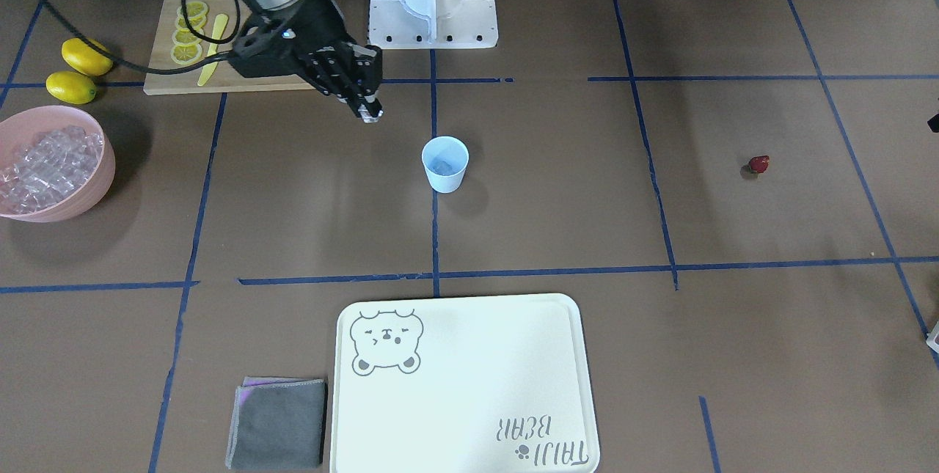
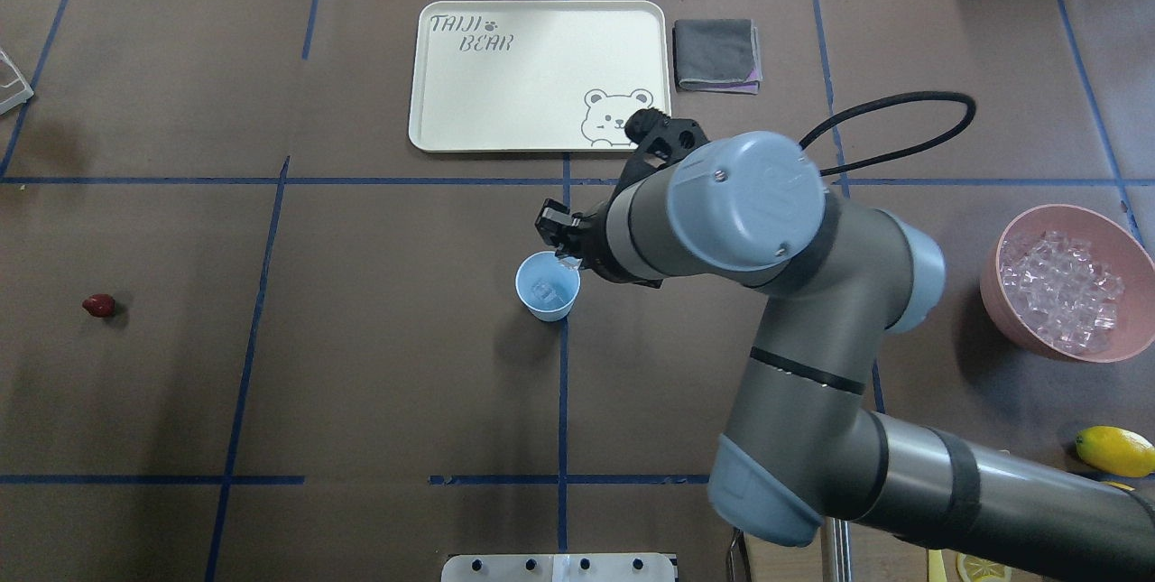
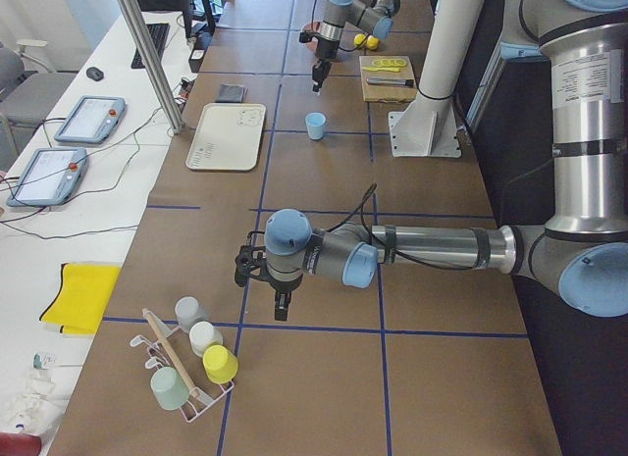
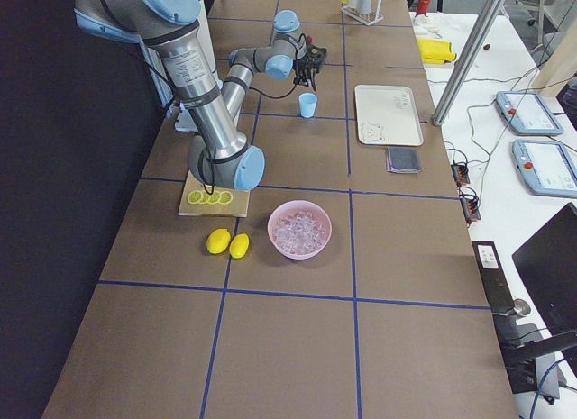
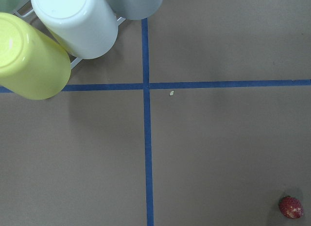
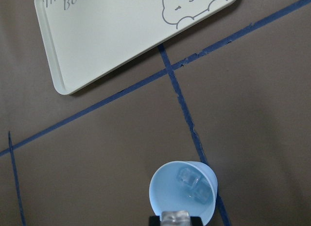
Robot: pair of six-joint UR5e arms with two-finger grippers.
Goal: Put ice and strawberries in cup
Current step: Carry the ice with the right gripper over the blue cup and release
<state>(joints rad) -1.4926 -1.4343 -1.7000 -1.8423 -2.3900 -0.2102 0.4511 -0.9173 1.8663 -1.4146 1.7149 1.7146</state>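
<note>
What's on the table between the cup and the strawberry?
Only bare brown table, crossed by one blue tape line, between the cup and the strawberry. The overhead view shows this; the front-facing view agrees.

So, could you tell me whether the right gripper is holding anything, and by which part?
The right gripper holds one ice cube, pinched by its sides at the tips of the jaws, close to the cup.
</note>
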